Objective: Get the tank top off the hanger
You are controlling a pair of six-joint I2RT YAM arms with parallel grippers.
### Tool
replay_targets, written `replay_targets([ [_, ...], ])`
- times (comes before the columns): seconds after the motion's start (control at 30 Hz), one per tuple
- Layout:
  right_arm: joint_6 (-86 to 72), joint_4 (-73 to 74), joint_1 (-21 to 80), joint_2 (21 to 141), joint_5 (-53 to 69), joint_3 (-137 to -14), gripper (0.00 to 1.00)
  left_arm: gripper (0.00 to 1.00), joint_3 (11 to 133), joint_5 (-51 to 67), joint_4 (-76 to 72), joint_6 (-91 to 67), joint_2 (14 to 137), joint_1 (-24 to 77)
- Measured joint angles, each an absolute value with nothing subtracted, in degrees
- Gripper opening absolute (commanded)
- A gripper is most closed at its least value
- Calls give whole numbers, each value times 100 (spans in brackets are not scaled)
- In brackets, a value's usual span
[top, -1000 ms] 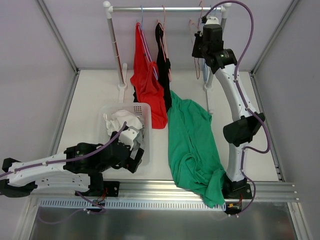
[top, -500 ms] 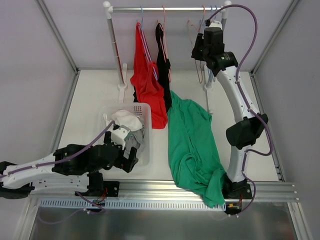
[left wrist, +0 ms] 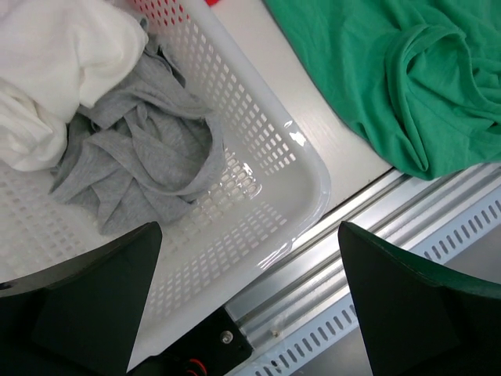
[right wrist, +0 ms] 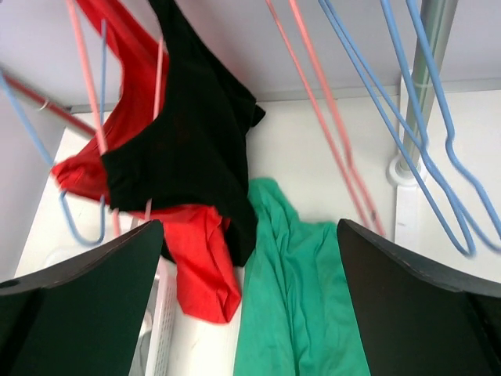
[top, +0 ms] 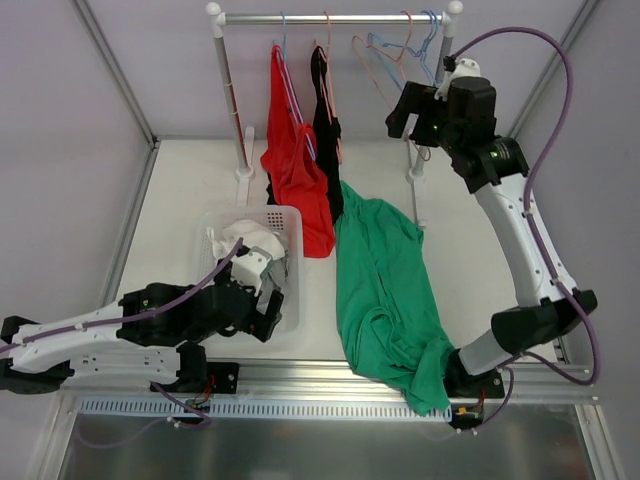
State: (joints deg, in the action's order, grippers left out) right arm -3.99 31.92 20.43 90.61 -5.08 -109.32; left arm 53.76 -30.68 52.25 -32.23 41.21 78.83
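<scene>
The right gripper [top: 405, 115] hangs high up beside the clothes rail [top: 330, 17], its fingers spread wide with nothing between them. Its wrist view looks straight through the gap. Close in front of it, toward the right-hand side of that view, hang the empty hangers: a pink hanger [right wrist: 362, 196] and a pair of blue hangers [right wrist: 423, 176]. The fingers touch none of them.

Further ahead and off to the other side, the black tank top [top: 325, 130] hangs from the rail on a hanger. The red tank top [top: 295, 175] is on the next hanger beyond it, and the two garments press together. Below and ahead of this gripper, a green top [top: 385, 290] lies off any hanger. It is spread on the table [top: 190, 190] and spills over the near edge by the right arm's base.

The left gripper [top: 275, 300] sits low over the white basket [left wrist: 309, 168], its fingers just as wide apart and holding nothing. Ahead of it, toward its left finger, a crumpled grey garment [left wrist: 141, 164] lies inside the basket. Past that, further from the fingertips, is a white garment [left wrist: 55, 63]. The basket's near corner shows between the two fingers in the wrist view. Out beyond the right finger lies the edge of the green top — on the table, apart from the basket
</scene>
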Motion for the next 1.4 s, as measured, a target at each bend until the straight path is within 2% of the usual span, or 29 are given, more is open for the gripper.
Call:
replay_targets([
  [0.3,-176,3378,2029,7328,187,-9762,100,99,7063,-3253,4751,-2626,6364,7647],
  [0.6,163,3953,1979,4335,-582,-7922,100,99,8849,-1968,4158,-2029,8901,6563],
  [0.77,202,4587,1973,2842,-1181,-7778,99,99,10095,-1192,3959,-1634,10390,6320],
  [0.97,152,5131,1970,1555,-1273,-7697,100,99,11408,-445,3876,-1380,12007,5655],
  [1.13,93,5408,1968,1026,-888,-7533,100,99,12116,-360,3881,-1361,12999,5194],
  [1.4,64,5544,1968,985,-506,-7024,100,99,12578,-548,3885,-1833,13747,4987],
])
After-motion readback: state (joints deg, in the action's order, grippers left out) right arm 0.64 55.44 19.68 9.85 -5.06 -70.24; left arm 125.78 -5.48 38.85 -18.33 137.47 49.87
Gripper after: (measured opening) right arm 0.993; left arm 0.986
